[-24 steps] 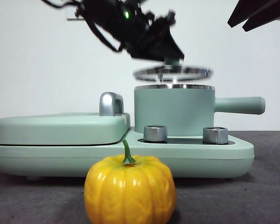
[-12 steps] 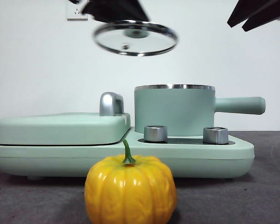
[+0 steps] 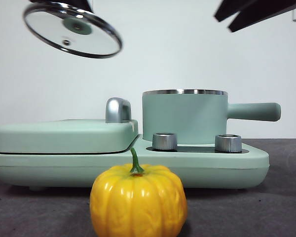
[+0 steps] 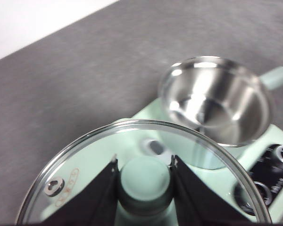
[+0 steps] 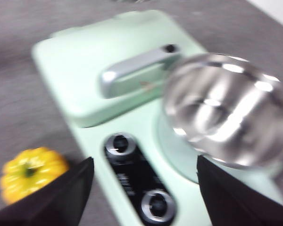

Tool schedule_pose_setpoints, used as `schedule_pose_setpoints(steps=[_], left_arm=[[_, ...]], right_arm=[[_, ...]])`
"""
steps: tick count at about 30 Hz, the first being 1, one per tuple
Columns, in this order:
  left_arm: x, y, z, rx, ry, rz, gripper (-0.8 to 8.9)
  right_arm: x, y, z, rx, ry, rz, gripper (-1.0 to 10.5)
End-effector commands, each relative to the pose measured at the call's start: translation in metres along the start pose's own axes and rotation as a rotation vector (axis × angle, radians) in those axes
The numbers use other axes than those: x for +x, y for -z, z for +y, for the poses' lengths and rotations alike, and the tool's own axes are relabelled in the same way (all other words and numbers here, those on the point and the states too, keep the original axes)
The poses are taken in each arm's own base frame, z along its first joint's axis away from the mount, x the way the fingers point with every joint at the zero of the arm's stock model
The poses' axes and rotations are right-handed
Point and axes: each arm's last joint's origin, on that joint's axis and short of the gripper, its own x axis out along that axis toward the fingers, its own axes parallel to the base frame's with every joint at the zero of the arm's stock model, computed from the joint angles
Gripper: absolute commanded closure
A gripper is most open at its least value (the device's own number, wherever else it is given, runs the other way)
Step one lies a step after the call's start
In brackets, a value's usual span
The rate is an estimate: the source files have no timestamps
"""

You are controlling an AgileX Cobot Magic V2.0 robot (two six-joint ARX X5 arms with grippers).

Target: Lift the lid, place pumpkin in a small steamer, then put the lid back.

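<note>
Left gripper [image 4: 144, 181] grips lid [image 3: 72, 29] knob, steamer [image 3: 184, 116] uncovered

The right end effector [image 5: 144, 188] hangs above the scene with its two black jaws spread wide apart, nothing between them. Below lies a mint-green appliance base [image 5: 92, 136] — blurred — with a flat cover [image 5: 89, 61] bearing a chrome handle [image 5: 137, 70]. Beside the cover, the small steamer [image 5: 226, 110] stands open, its shiny steel inside bare. Two silver knobs [image 5: 119, 143] sit on a black panel near the pot. The pumpkin [image 5: 30, 172] rests on the grey counter [image 5: 19, 103], apart from the base — close to one jaw in the picture.
</note>
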Motion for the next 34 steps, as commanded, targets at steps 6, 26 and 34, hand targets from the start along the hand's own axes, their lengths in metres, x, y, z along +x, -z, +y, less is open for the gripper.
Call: schedule_pose_setpoints(steps=[6,26,34], left_arm=[[-0.036,0.014,0.012,-0.012,-0.108,-0.066,7.98],[-0.06,0.023,0.016,-0.031,-0.177,-0.099,7.98],[-0.06,0.023,0.017,-0.03,-0.177,-0.099,7.98]], right_arm=[[0.041,-0.005,0.036,-0.145,-0.181,0.131,5.7],[0.125,0.02,0.088,-0.304,-0.352,0.394,4.5],[0.151,0.032,0.09,-0.297,-0.366,0.45,4.5]])
